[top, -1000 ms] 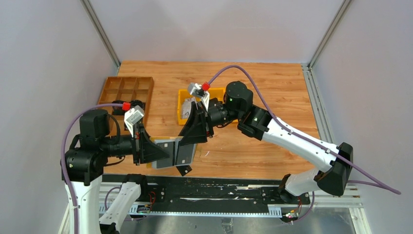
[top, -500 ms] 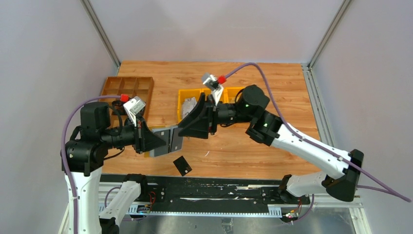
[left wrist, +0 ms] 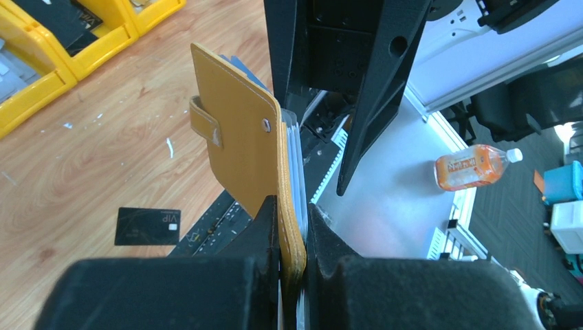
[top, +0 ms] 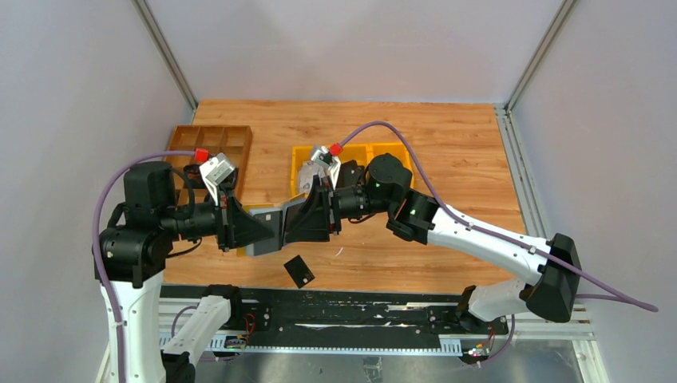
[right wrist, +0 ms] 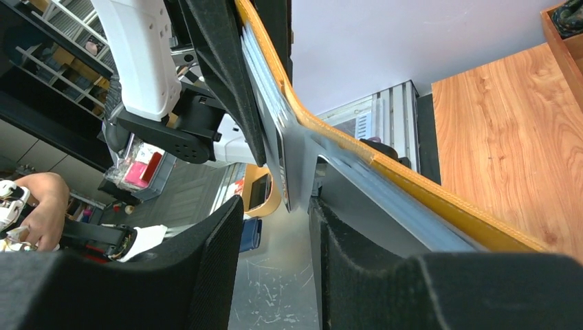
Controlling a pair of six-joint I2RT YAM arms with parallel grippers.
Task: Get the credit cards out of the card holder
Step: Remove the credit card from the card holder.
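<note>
Over the table (top: 447,159) edge, left gripper (left wrist: 292,210) clamps card holder (left wrist: 240,130); right gripper (right wrist: 275,213) straddles cards (right wrist: 271,120), unclosed.

top: high rear, looking down | wrists: close, facing each other | shared: card holder (left wrist: 240,130)

There is one card holder (top: 270,233), one loose black card (top: 299,271) at lower centre, and one brown tray (top: 209,144) at upper left.

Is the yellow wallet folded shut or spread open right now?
Spread open: in the right wrist view the wallet has its flaps apart in a V, with cards showing between them.
</note>
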